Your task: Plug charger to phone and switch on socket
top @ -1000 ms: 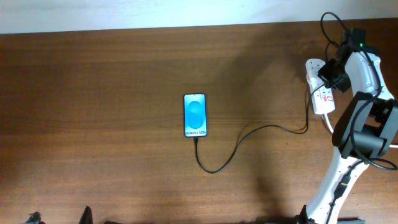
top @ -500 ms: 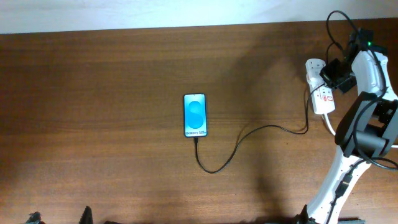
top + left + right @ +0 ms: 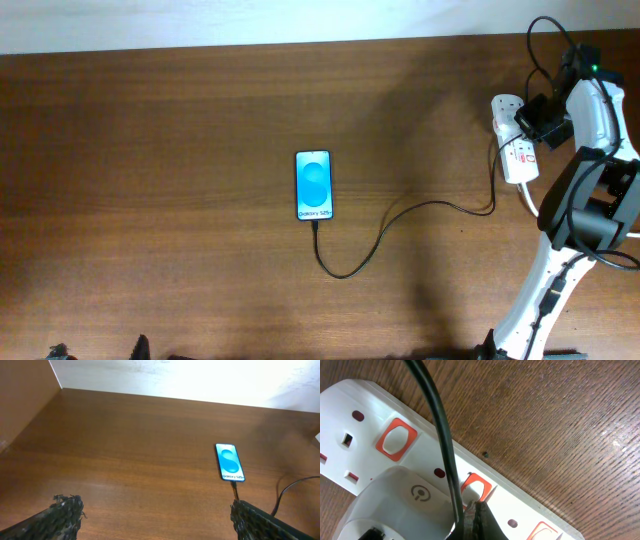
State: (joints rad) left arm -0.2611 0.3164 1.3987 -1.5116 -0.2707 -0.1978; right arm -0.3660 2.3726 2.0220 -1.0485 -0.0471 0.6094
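The phone (image 3: 314, 184) lies screen up mid-table, blue screen lit; it also shows in the left wrist view (image 3: 230, 462). The thin black charger cable (image 3: 400, 220) runs from the phone's near end in a loop to the white socket strip (image 3: 514, 150) at the far right. My right gripper (image 3: 540, 115) is shut, its tips (image 3: 472, 510) pressed at a red-framed switch (image 3: 476, 487) on the strip (image 3: 370, 415), beside a white plug adapter (image 3: 395, 505). My left gripper (image 3: 155, 517) is open and empty at the near left edge.
The thick white cord (image 3: 527, 200) leaves the strip toward the right arm's base (image 3: 585, 215). A pale wall borders the table's far edge (image 3: 250, 25). The black cable (image 3: 437, 425) crosses close in front of the right wrist camera.
The right gripper shifted slightly right and back along the strip between one second ago and half a second ago, then held still. Phone and cable have not moved.
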